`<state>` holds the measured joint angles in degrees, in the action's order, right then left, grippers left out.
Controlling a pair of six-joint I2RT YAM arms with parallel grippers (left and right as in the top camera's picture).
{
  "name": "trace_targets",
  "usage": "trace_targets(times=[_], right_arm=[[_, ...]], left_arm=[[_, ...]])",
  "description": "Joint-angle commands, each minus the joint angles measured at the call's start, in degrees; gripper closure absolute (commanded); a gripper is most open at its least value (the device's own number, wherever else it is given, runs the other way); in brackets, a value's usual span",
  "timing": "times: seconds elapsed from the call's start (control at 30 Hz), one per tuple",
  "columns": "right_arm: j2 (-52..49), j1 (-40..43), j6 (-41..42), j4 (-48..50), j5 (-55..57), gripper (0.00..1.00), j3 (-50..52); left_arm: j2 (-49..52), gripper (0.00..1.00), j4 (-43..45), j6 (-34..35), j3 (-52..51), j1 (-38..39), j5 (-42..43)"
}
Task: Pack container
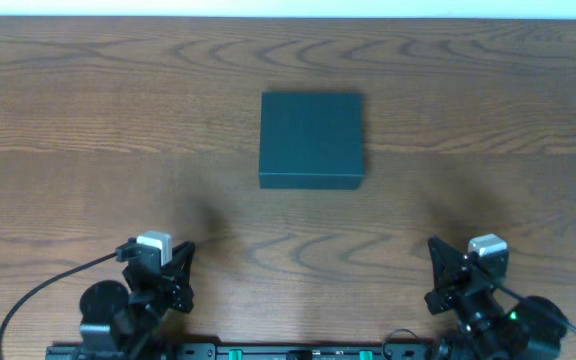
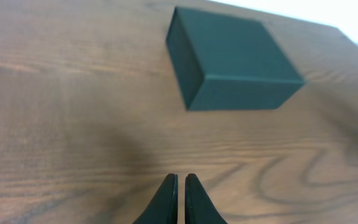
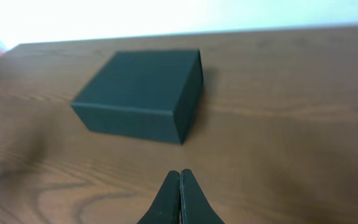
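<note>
The container (image 1: 311, 139) is a dark teal square box with its lid closed, standing on the wooden table at the centre. It also shows in the left wrist view (image 2: 229, 59) and the right wrist view (image 3: 143, 93). My left gripper (image 1: 175, 268) sits at the near left, well short of the box; its fingers (image 2: 180, 180) are shut and empty. My right gripper (image 1: 446, 268) sits at the near right, also apart from the box; its fingers (image 3: 179, 177) are shut and empty. No snack packets show.
The wooden table (image 1: 88, 110) is all that surrounds the box. Black cables (image 1: 28, 295) run from the grippers out towards the near corners.
</note>
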<state>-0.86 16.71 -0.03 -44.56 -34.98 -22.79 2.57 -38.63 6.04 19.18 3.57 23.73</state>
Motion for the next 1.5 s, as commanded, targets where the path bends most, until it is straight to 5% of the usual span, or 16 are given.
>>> trace_targets(times=[0.0,0.1,0.17,0.4,0.53,0.57,0.6,0.83,1.03,1.23,1.47], right_arm=[[0.20,0.48,1.92,1.16,1.88,0.98,3.13],[0.20,0.48,1.70,1.97,2.45,0.98,5.62],[0.20,0.46,1.70,1.97,3.58,0.99,6.73],[0.17,0.46,1.70,1.22,8.11,0.98,7.65],[0.17,0.48,5.53,1.27,14.53,0.62,8.90],[0.17,0.48,7.08,1.29,16.35,0.42,9.38],[0.17,0.48,8.04,1.31,17.31,0.01,9.77],[0.17,0.48,8.37,1.18,19.43,0.01,11.02],[0.17,-2.95,7.76,13.29,17.51,0.01,11.02],[0.17,-14.08,-7.56,15.15,7.10,0.01,11.02],[0.17,-19.32,-10.82,15.47,11.19,0.01,11.02]], left_arm=[[-0.39,0.90,2.14,0.37,-3.93,-0.02,-3.48],[-0.39,0.83,4.07,0.37,-4.92,-0.02,-3.85],[-0.39,0.60,2.93,0.24,-5.05,-0.02,-5.86],[-0.39,0.04,2.73,0.44,-8.46,-0.02,-12.83],[-0.39,0.05,2.67,0.42,-10.05,-0.02,-18.88],[-0.39,0.05,2.49,0.42,-10.16,-0.02,-20.33],[-0.39,0.05,2.45,0.39,-10.16,-0.02,-21.22],[-0.39,0.05,0.00,0.37,-10.12,-0.02,-27.12],[-0.39,0.05,2.91,0.76,-10.12,-0.02,-26.75],[-0.39,0.05,8.15,6.93,-10.12,-0.02,-26.95],[-0.39,0.05,12.50,7.30,-10.32,-0.02,-26.91]])
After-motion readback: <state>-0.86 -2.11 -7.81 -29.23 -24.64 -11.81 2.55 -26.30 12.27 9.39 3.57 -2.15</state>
